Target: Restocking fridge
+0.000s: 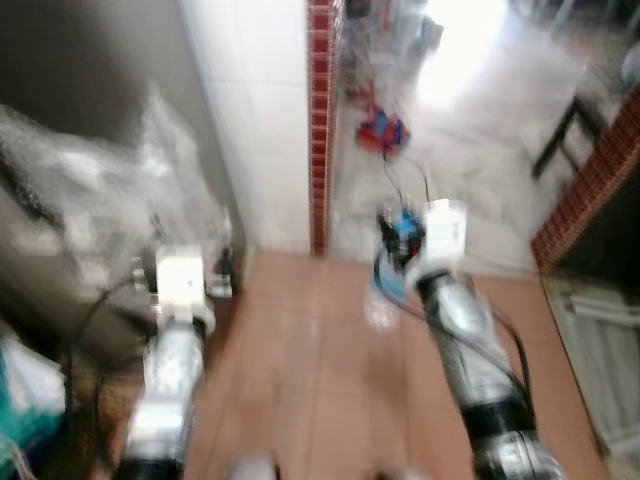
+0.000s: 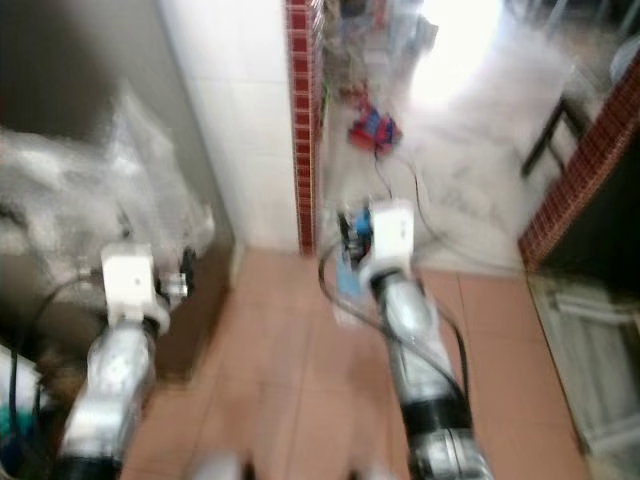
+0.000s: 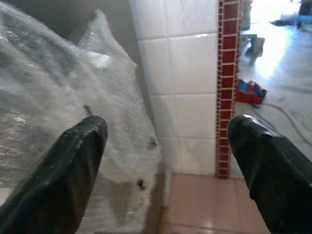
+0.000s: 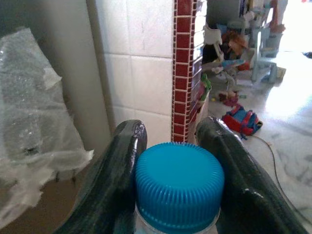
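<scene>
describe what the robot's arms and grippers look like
Both arms are silver metal tubes with black bands low down, white blocky wrist housings and thin black cables looping alongside. The left gripper and right gripper each have two long, rounded, glossy black fingers. No markings are readable through the blur.

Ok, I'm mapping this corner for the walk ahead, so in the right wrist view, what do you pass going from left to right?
Bubble wrap → grey panel → white tiled wall → red tile strip → red and blue bag on the pale floor. In front, the right gripper holds a bottle by its blue cap.
</scene>
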Controlling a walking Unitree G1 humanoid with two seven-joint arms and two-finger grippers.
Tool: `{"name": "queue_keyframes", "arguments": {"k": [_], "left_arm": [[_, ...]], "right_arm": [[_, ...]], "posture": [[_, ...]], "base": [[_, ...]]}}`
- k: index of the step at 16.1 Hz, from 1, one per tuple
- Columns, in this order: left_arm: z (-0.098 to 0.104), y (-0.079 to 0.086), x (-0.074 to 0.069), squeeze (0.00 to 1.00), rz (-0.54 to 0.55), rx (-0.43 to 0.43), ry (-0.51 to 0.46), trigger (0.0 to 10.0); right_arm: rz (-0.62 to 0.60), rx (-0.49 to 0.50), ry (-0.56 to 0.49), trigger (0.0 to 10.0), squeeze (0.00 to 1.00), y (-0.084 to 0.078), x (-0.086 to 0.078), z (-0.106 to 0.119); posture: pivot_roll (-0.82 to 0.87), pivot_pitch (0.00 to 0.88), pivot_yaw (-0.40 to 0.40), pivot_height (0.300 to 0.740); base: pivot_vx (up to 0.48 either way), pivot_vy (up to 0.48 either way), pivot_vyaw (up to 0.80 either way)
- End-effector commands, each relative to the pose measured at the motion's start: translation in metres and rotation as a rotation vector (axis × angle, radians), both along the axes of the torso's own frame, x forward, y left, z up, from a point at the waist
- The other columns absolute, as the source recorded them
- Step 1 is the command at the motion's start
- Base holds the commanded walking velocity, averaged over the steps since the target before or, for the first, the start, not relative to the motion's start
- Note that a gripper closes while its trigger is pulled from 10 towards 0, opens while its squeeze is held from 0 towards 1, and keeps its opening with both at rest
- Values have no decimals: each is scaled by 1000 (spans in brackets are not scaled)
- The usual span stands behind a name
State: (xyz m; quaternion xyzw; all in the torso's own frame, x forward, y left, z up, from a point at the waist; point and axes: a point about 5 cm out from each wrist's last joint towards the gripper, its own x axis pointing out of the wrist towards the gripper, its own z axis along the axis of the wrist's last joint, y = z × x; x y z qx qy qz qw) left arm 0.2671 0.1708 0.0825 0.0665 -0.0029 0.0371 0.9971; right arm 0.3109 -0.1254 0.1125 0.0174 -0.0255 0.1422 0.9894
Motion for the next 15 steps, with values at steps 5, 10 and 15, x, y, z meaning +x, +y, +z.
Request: {"name": "queue_keyframes", "arguments": {"k": [5,10,15], "left_arm": [[9,5,1,1000,10,-87,-18,10000],[9,9,-6,55,42,-49,-7,10000],[9,5,-5,0,35,-74,10,10000]], "right_arm": [[2,-8,-58,10000,0,0,6,17],[2,-31,-32,10000,0,0,-7,7],[-25,-1,-12,10000,0,-6,-6,5]], "posture": [[45,28,36,740],[52,52,31,740],[49,40,17,740]], "base": [[0,0,0],[0,0,579],[0,140,404]]}}
